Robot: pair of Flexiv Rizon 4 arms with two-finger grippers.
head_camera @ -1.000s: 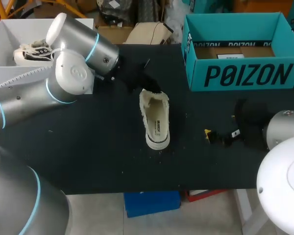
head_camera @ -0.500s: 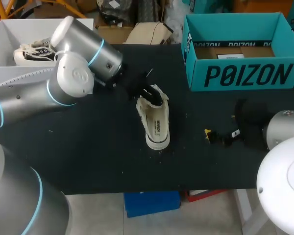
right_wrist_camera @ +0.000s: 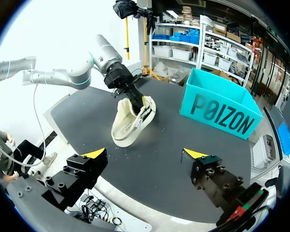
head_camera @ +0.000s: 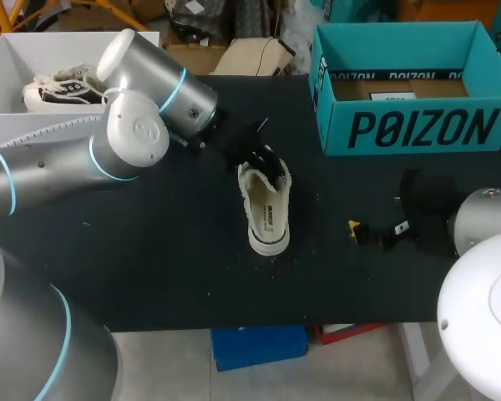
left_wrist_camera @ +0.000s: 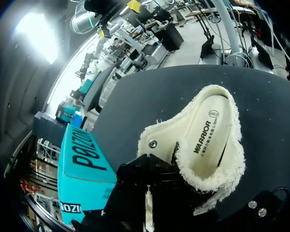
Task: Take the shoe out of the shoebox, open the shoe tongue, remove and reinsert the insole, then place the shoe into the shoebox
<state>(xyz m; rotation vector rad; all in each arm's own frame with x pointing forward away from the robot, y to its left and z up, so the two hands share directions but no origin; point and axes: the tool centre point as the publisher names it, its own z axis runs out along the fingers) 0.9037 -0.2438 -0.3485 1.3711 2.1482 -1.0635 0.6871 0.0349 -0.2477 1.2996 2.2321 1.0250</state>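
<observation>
Black worktop [head_camera: 150, 251] carries the cream, fleece-lined shoe [head_camera: 265, 219] near its middle. The shoe's long axis runs from far edge to near edge, with the rounded rubber end toward the near edge and the eyelet end under the left gripper [head_camera: 255, 157]. That gripper's black fingers sit at the fleecy rim with their tips hidden, so I cannot tell whether they clamp it, while the right gripper [right_wrist_camera: 145, 153] hangs by the right edge, spread wide and touching nothing, and the teal shoebox [head_camera: 417, 129] stands at the far right corner.
</observation>
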